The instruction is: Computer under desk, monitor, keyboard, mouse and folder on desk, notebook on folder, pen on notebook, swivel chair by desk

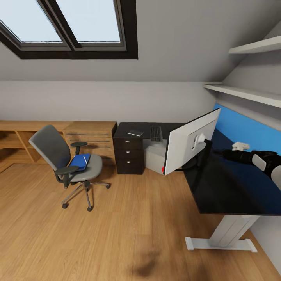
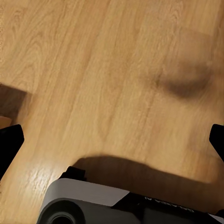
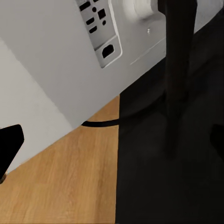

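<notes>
Monitor [image 3: 56,56] before parted right tool [image 3: 112,140]

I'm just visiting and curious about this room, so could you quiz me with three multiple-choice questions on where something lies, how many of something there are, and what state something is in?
1. Where is the blue folder?
A. on the swivel chair's seat
B. on the floor
C. on a wall shelf

2. How many knobbed drawers does the black desk have?
A. one
B. three
C. five

3. Where does the monitor stand?
A. on the desk
B. on the floor
C. on the chair

Answers:
1 A, the folder lies on the grey seat cushion.
2 B, three knobs stack down the drawer front.
3 A, the right wrist view shows its stem rising from the desk top.
</notes>
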Motion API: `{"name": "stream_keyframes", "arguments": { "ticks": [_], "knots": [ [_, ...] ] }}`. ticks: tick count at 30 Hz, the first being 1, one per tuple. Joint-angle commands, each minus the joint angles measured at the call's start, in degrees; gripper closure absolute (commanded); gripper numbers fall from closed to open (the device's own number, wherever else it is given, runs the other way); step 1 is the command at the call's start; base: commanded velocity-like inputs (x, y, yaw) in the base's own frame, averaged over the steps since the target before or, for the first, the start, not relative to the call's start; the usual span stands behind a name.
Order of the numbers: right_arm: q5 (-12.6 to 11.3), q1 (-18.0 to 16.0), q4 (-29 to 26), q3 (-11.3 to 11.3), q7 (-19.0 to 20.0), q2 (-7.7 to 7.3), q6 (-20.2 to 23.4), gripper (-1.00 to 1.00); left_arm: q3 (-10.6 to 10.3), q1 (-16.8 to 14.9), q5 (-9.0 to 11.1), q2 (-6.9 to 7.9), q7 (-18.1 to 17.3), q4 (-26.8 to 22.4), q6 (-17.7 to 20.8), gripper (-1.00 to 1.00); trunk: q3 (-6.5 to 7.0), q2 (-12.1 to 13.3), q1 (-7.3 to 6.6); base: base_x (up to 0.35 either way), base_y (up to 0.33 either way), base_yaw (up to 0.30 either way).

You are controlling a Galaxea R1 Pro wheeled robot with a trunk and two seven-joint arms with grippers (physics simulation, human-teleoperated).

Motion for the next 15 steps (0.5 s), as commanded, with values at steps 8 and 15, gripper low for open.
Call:
{"name": "stream_keyframes", "arguments": {
  "ticks": [8, 15],
  "knots": [
    [-7.05, 7.38, 0.14, 0.51, -13.33, 2.32, -19.03, -1.00, -0.53, -0.05, 0.24, 0.03, 0.51, 0.00, -0.23, -1.00, -0.08, -0.07, 0.01, 0.000, 0.000, 0.000],
    [-7.96, 15.02, 0.14, 0.52, -25.15, 8.75, -36.08, -1.00, -0.61, -0.04, 0.16, -0.14, 0.49, 0.00, -0.21, -1.00, -0.08, -0.07, 0.01, 0.000, 0.000, 0.000]
  ]
}}
